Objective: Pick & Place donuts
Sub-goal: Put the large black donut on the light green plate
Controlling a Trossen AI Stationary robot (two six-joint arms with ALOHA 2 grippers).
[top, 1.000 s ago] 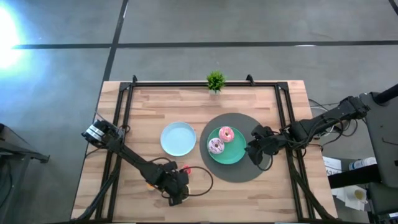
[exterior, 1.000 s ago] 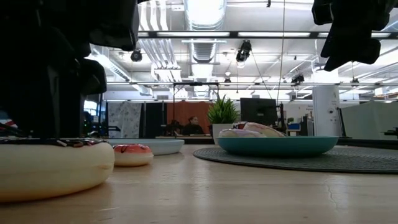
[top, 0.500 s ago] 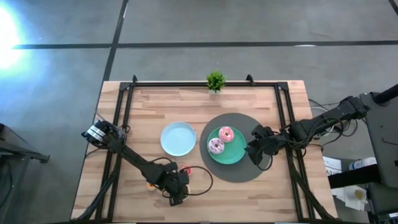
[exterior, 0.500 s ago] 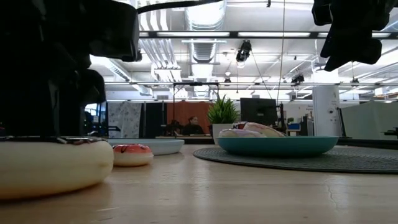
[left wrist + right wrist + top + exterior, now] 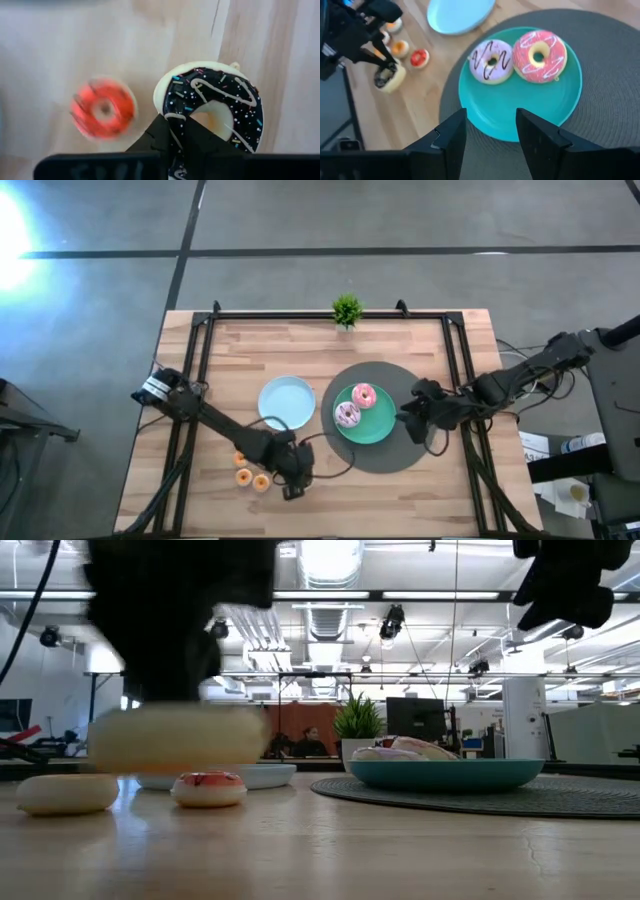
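A chocolate-iced donut (image 5: 215, 107) with sprinkles hangs above the table's near left part, and my left gripper (image 5: 291, 473) is shut on it. In the low view that donut (image 5: 175, 735) floats above the wood. A red mini donut (image 5: 103, 108) lies on the table below, with orange mini donuts (image 5: 242, 476) beside it. A pink donut (image 5: 364, 395) and a pale purple donut (image 5: 347, 415) lie on the green plate (image 5: 380, 430). My right gripper (image 5: 408, 420) stands open at the plate's right rim, over the grey mat. My left gripper pinches one side of the donut's ring (image 5: 182, 117) between its two fingers, one finger (image 5: 205, 137) at the hole and the other outside the ring. The fingers come from above, pointing down. The donut hangs about level, icing up, clear of the table.
A light-blue plate (image 5: 287, 402) lies left of the round grey mat (image 5: 400, 455) under the green plate. A small green plant (image 5: 346, 309) stands at the far edge. Black rails (image 5: 190, 370) run along the table's sides.
My left gripper has shut on the chocolate donut and gone up with it, a little toward the table's right edge. The donut, which rested on the wood, now hangs clear. The mini donuts lie uncovered where the arm was.
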